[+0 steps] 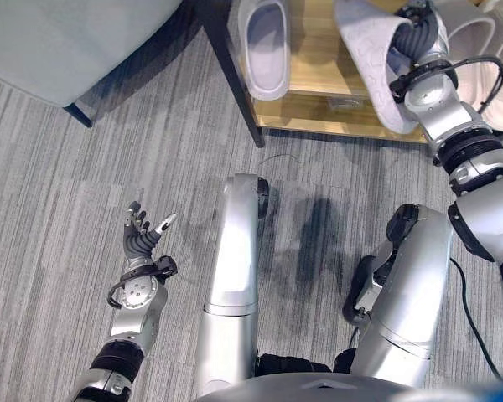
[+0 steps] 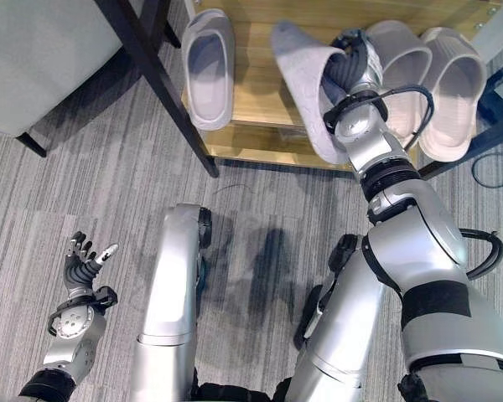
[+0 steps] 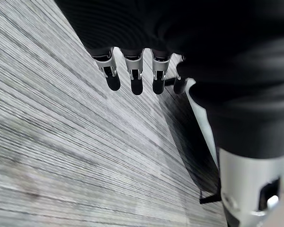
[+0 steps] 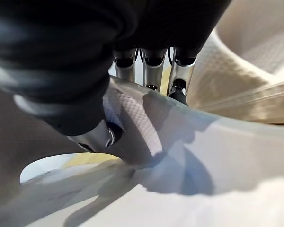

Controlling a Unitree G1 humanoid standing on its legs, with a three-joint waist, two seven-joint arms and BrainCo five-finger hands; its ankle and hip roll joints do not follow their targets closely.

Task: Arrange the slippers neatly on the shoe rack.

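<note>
right hand [image 2: 352,59] raised forward, fingers clamped, left hand [image 1: 141,237] low, fingers loosely spread

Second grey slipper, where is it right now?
The second grey slipper is tilted on edge over the shoe rack, pinched in the right hand, between the flat grey slipper and the beige pair.

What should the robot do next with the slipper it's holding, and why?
Probably lower the pale grey slipper flat onto the wooden shoe rack. The right hand grips it tilted on edge above the open gap between the matching grey slipper and the beige pair.
</note>
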